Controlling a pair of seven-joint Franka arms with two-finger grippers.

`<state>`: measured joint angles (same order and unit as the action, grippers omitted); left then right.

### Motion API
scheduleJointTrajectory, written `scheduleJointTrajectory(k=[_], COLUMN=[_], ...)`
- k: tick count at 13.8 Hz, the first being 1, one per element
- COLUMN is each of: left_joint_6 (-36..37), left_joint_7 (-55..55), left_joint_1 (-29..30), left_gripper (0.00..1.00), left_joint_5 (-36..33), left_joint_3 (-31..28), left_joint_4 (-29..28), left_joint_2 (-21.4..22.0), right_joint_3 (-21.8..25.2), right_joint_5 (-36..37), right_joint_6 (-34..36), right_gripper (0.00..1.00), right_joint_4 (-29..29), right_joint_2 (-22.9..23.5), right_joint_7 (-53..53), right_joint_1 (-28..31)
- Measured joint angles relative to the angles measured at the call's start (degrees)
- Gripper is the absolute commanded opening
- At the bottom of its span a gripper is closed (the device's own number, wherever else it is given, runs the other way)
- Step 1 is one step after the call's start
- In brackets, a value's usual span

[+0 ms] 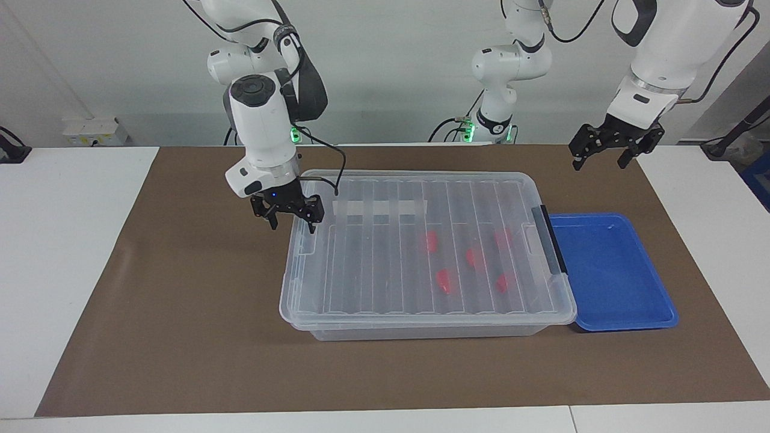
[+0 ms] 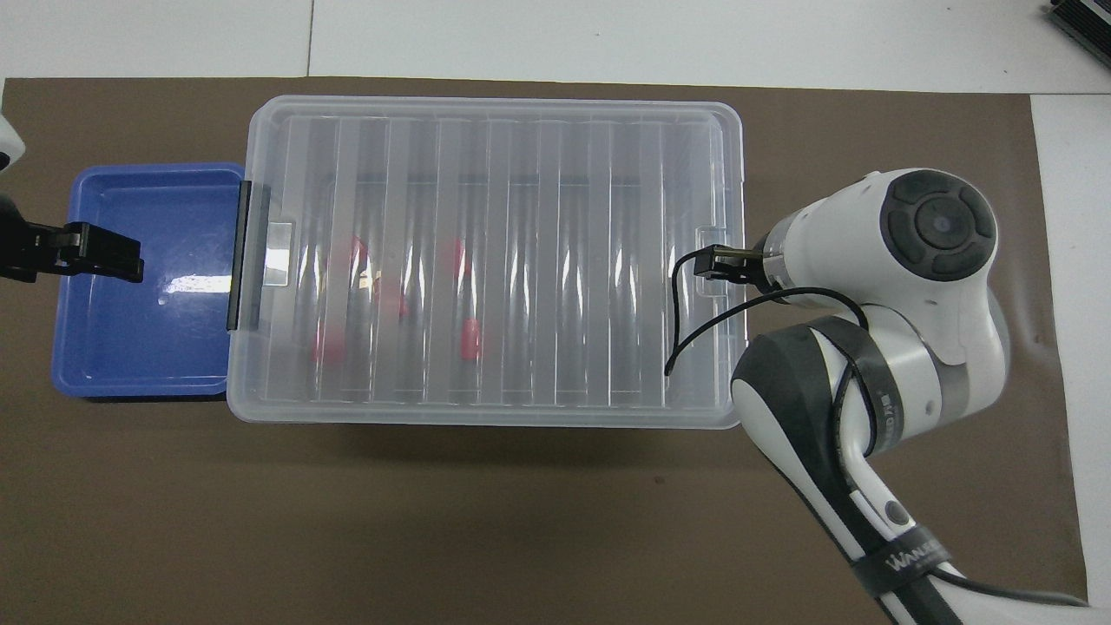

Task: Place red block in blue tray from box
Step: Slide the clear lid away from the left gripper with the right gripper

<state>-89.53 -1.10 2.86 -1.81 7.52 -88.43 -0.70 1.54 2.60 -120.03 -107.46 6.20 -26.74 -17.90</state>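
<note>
The box (image 1: pixel 373 276) is a clear bin with its ribbed lid shut; it also shows in the overhead view (image 2: pixel 521 174). Several red blocks lie inside, seen through the lid, all of them (image 1: pixel 445 281) in the half toward the left arm's end (image 2: pixel 470 338). The blue tray (image 1: pixel 610 273) sits empty against the box's latch end (image 2: pixel 130 330). My right gripper (image 1: pixel 292 224) is open, low at the lid's rim at the right arm's end; the wrist partly hides it in the overhead view. My left gripper (image 1: pixel 603 157) is open and empty, raised over the tray (image 2: pixel 87 253).
A dark grey latch (image 1: pixel 550 240) clamps the lid at the tray end. A whitish reflection shows on the lid nearer the robots. A brown mat (image 1: pixel 180 313) covers the table. A black cable (image 2: pixel 686 330) hangs from my right wrist over the lid.
</note>
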Motion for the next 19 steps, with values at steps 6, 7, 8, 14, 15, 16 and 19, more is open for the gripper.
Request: scheduleJointTrajectory(k=[6,7,8,14,15,16,19], left_joint_6=[0.00,0.00,0.00,2.71,2.81,2.67,-5.03], left_joint_7=[0.00,0.00,0.00,-0.09,-0.80,-2.52,-2.43], left_joint_1=[0.00,0.00,0.00,-0.01,0.00,0.08,3.09], left_gripper=[1.00,1.00,1.00,1.00,1.00,1.00,1.00], left_joint_5=[0.00,0.00,0.00,0.00,0.00,0.00,0.00], left_joint_3=[0.00,0.00,0.00,0.05,0.01,-0.06,-0.14], left_joint_4=[0.00,0.00,0.00,-0.02,-0.03,-0.27,-7.87], left_joint_2=[0.00,0.00,0.00,0.24,0.34,0.49,3.04], right_joint_3=[0.03,0.03,0.05,0.06,0.08,0.08,0.08], right_joint_5=[0.52,0.53,0.53,0.53,0.53,0.53,0.53], right_joint_6=[0.78,0.79,0.79,0.79,0.79,0.79,0.79], right_gripper=[0.58,0.59,0.59,0.59,0.59,0.59,0.59], right_joint_4=[-2.06,-2.17,-2.24,-2.29,-2.29,-2.31,-2.39], right_joint_2=[-1.61,-1.77,-1.81,-1.90,-1.90,-1.90,-1.90], right_joint_7=[9.66,12.42,14.73,27.60,29.42,30.74,33.94], right_joint_1=[5.16,6.50,7.66,13.68,14.82,15.78,17.64])
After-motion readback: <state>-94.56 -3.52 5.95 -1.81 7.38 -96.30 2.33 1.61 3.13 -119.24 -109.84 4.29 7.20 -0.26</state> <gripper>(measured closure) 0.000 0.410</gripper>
